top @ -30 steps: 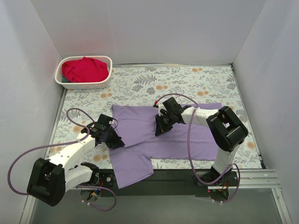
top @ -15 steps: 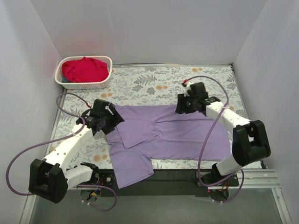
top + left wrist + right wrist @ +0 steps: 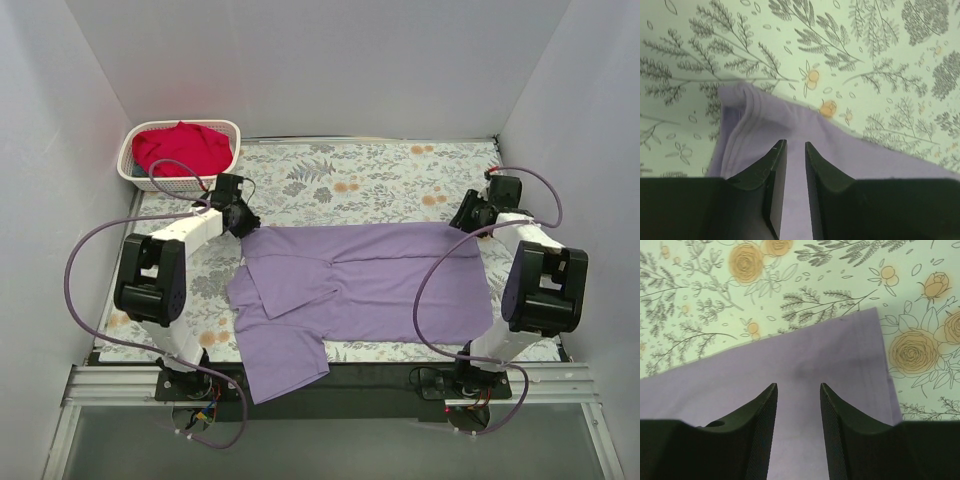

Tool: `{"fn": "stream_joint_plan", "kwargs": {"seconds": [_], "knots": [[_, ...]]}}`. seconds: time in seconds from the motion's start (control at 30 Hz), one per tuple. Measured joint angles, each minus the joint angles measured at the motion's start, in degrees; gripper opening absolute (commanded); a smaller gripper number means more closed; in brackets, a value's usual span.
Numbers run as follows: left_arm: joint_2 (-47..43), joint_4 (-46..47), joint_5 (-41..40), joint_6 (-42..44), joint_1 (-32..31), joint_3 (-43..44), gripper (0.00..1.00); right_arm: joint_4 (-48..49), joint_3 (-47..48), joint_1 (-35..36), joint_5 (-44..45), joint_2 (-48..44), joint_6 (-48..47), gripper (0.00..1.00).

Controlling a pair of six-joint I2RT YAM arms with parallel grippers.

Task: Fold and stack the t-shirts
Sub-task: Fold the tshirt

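- The lavender t-shirt [image 3: 380, 280] lies spread across the middle of the flowered table [image 3: 350, 175], its long side running left to right. A loose flap is folded over near its left end, and one part at the near left hangs past the table's near edge.
- The red t-shirt [image 3: 180, 148] sits bunched in the white basket [image 3: 225, 178] at the far left corner, well apart from the lavender one.
- My left gripper [image 3: 243, 218] is at the lavender shirt's far left corner. On the left wrist camera its fingers stand only a narrow slit apart over the cloth. I see nothing pinched between them. A stitched hem curls up just left of the tips.
- My right gripper [image 3: 466, 217] is at the far right corner. On the right wrist camera its fingers are clearly spread, holding nothing. The flat cloth shows in the gap, and the shirt's squared corner lies just beyond the tips.
- I cannot tell from either wrist view whether the tips touch the fabric.
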Motion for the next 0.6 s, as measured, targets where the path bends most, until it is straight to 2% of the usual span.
{"fn": "stream_joint_plan", "kwargs": {"seconds": [0.23,0.43,0.6], "knots": [[7.8,2.6,0.1,0.8,2.2,2.0,0.16,2.5,0.0,-3.5,-0.5,7.8,0.4,0.39],[8.6,3.0,0.0,0.2,4.4,2.0,0.09,5.1,0.1,-5.9,-1.9,9.7,0.6,0.39],[9.0,3.5,0.5,-0.7,5.3,1.9,0.08,5.9,1.1,-7.6,-3.4,11.0,0.9,0.39]]}}
